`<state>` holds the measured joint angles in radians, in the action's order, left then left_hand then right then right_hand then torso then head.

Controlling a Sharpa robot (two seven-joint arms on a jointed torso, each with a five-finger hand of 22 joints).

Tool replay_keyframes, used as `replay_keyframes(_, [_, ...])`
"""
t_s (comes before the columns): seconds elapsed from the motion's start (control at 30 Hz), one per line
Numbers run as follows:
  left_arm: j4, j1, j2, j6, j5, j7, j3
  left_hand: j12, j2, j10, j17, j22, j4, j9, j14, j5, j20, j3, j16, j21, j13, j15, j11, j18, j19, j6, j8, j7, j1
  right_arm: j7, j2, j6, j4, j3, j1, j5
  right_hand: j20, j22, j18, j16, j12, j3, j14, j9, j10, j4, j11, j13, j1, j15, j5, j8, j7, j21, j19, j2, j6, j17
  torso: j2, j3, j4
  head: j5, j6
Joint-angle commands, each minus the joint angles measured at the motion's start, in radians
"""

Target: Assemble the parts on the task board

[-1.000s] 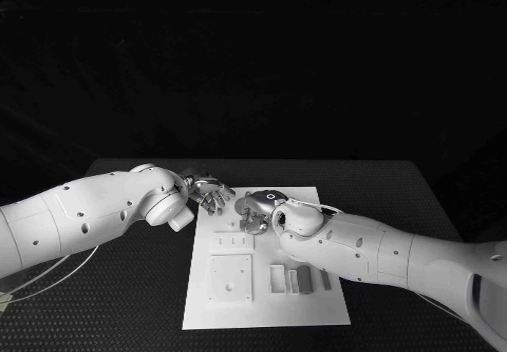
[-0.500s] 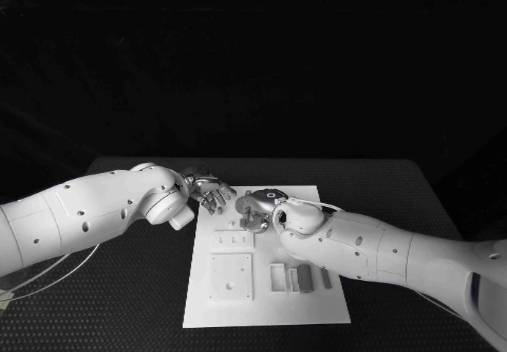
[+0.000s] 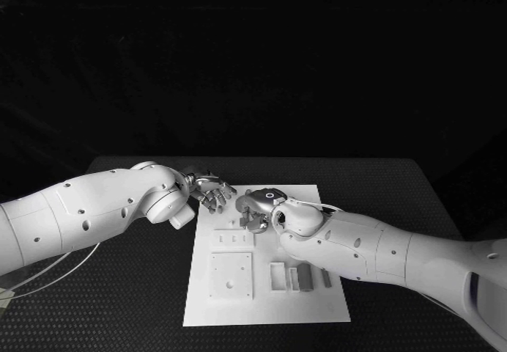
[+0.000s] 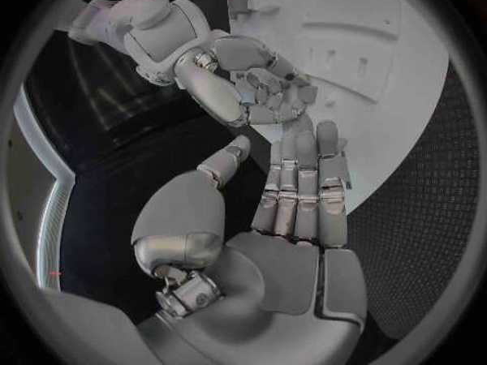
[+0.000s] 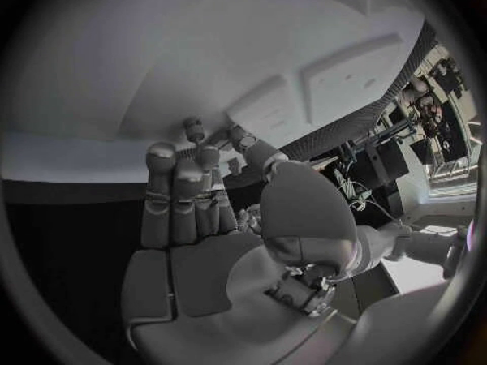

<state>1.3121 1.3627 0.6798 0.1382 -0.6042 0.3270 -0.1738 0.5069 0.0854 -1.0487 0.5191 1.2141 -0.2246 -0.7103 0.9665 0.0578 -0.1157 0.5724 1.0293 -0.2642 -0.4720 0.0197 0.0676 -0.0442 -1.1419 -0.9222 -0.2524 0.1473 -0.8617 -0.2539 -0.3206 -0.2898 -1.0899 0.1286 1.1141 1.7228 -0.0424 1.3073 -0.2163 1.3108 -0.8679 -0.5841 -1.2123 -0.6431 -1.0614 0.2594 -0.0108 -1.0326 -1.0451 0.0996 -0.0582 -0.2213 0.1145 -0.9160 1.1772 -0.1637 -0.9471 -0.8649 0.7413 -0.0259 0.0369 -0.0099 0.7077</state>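
Head view: both hands over task board far end, parts nearer.

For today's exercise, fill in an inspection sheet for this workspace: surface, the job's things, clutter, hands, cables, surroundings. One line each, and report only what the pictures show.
Surface: black table, textured.
Job's things: white task board at the middle; grey parts stand side by side near its right edge.
Clutter: nothing seen.
Hands: left hand at the board's far left corner, fingers extended, nothing held; right hand over the board's far end, fingers curled, grasp unclear.
Cables: pale cable under the left arm.
Surroundings: dark backdrop.
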Motion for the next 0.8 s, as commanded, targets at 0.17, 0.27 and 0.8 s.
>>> replay_keyframes(0.17, [0.003, 0.001, -0.002, -0.015, 0.006, -0.010, 0.001, 0.001, 0.006, 0.005, -0.002, -0.001, -0.001, 0.001, -0.003, -0.007, -0.001, -0.007, 0.002, 0.004, 0.002, -0.002, 0.003, -0.015, -0.007, 0.003, -0.005, 0.002, -0.008, 0.003, 0.002, 0.045, -0.003, 0.011, -0.012, 0.040, 0.000, 0.019, -0.045, -0.003, -0.008, -0.005, 0.005, 0.002, 0.005, 0.000, 0.000, 0.003, 0.000, -0.002, 0.004, -0.006, 0.008, 0.003, -0.004, -0.012, -0.001, -0.002, 0.000, -0.0004, -0.0007, -0.001, 0.000])
replay_keyframes(0.27, [0.003, 0.001, -0.002, -0.014, 0.006, -0.010, 0.001, 0.001, 0.006, 0.005, -0.002, -0.001, -0.001, 0.001, -0.003, -0.007, -0.001, -0.007, 0.003, 0.004, 0.002, -0.002, 0.003, -0.015, -0.007, 0.003, -0.006, 0.002, -0.008, 0.009, 0.001, 0.045, -0.006, 0.012, -0.012, 0.040, -0.001, 0.019, -0.045, -0.002, -0.011, -0.010, 0.004, 0.000, 0.003, 0.000, 0.003, 0.004, -0.008, 0.000, 0.004, -0.012, 0.005, 0.002, -0.003, 0.002, -0.012, -0.002, 0.000, -0.0002, -0.0007, -0.001, 0.000])
replay_keyframes(0.8, [0.002, 0.001, 0.003, -0.013, 0.007, -0.029, 0.001, 0.002, 0.007, 0.005, -0.002, -0.001, -0.001, 0.001, -0.003, -0.007, 0.000, -0.009, 0.003, 0.005, 0.003, -0.002, 0.003, -0.015, -0.007, 0.004, -0.006, 0.002, -0.008, 0.029, -0.021, -0.047, -0.029, 0.012, -0.012, 0.012, -0.004, 0.021, -0.045, 0.005, -0.025, -0.003, -0.018, -0.010, -0.024, 0.000, 0.027, 0.020, 0.010, 0.024, 0.004, -0.040, -0.021, -0.015, 0.013, 0.079, -0.085, -0.004, 0.000, 0.0008, -0.0003, 0.001, -0.002])
